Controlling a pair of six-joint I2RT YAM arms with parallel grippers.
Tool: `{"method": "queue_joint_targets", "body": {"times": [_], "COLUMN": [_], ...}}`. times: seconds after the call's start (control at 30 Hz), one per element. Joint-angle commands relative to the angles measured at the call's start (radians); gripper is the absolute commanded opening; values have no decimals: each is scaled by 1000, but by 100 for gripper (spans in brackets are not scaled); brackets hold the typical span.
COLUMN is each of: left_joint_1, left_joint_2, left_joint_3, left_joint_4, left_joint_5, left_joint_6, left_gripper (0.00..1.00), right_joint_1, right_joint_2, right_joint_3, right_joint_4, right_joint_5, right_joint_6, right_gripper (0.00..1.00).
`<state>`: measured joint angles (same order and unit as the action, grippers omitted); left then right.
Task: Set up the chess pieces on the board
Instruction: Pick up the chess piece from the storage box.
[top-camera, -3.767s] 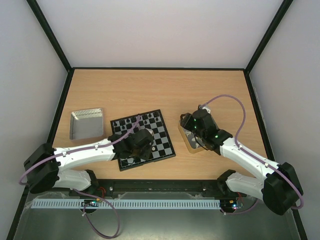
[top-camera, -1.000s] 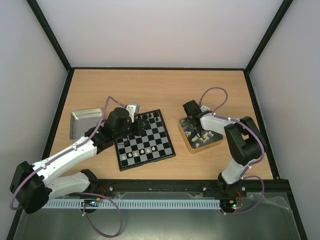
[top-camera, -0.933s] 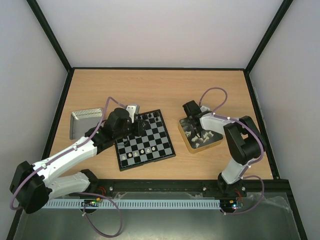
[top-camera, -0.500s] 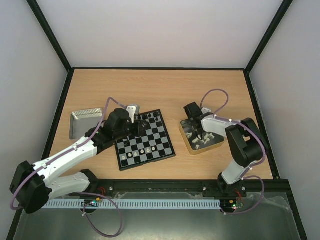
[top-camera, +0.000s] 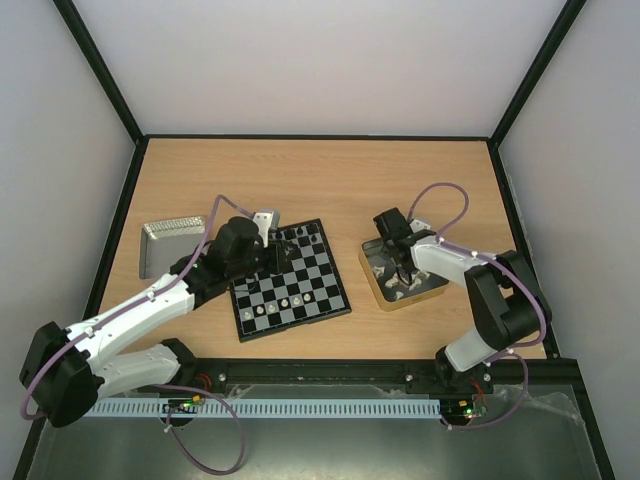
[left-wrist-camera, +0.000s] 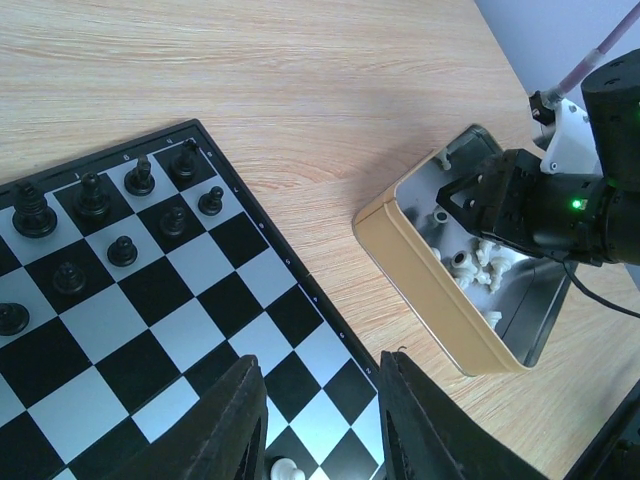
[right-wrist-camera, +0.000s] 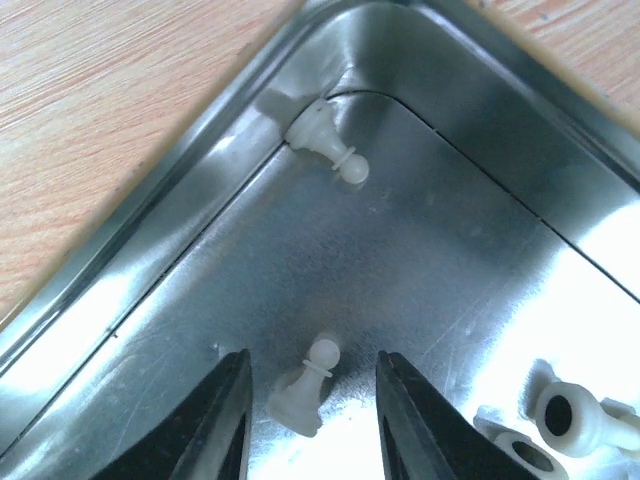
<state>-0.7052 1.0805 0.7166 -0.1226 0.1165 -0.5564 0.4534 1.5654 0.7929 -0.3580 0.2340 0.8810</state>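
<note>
The black pieces (left-wrist-camera: 90, 195) stand along the far edge of the board (top-camera: 300, 275). A few white pieces (top-camera: 284, 302) stand toward its near edge, and the rest lie in the gold tray (left-wrist-camera: 430, 290). The board sits mid-bench (top-camera: 320, 180), the gold tray just to its right, and a silver tray (top-camera: 170, 250) lies toward the bench's left edge.

Near one corner of the gold tray a pawn (right-wrist-camera: 303, 388) lies on its side between the fingers (right-wrist-camera: 215, 430) of the right gripper (right-wrist-camera: 312, 360). They are released, with a gap on each side. A second pawn (right-wrist-camera: 325, 140) lies tipped in the corner itself. The left gripper (left-wrist-camera: 322, 362) hangs over the board, fingers apart and empty.

The step in hand looks like picking up this pawn. Next, the fingers need to pinch its body squarely, lift it clear of the tray wall, and carry it to white's pawn row.
</note>
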Motion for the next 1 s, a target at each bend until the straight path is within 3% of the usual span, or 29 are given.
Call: {"method": "queue_joint_targets", "body": {"times": [0.0, 0.53, 0.77, 0.97], "left_joint_1": [9, 9, 9, 12], "left_joint_2": [-1, 6, 12, 12], "left_joint_3": [-14, -20, -19, -3], "left_joint_4": [19, 24, 27, 20], "left_joint_5": [11, 15, 21, 29], "left_joint_6": [12, 10, 8, -8], "left_gripper": [33, 33, 33, 35], "right_joint_1": [-4, -4, -4, -4], "right_joint_2": [-24, -11, -25, -94], "right_joint_3": [-20, -82, -89, -81], "right_joint_4": [-6, 19, 32, 74], "right_joint_5": [-6, -71, -75, -83], "right_joint_6": [20, 61, 55, -10], "right_gripper": [31, 28, 13, 10]}}
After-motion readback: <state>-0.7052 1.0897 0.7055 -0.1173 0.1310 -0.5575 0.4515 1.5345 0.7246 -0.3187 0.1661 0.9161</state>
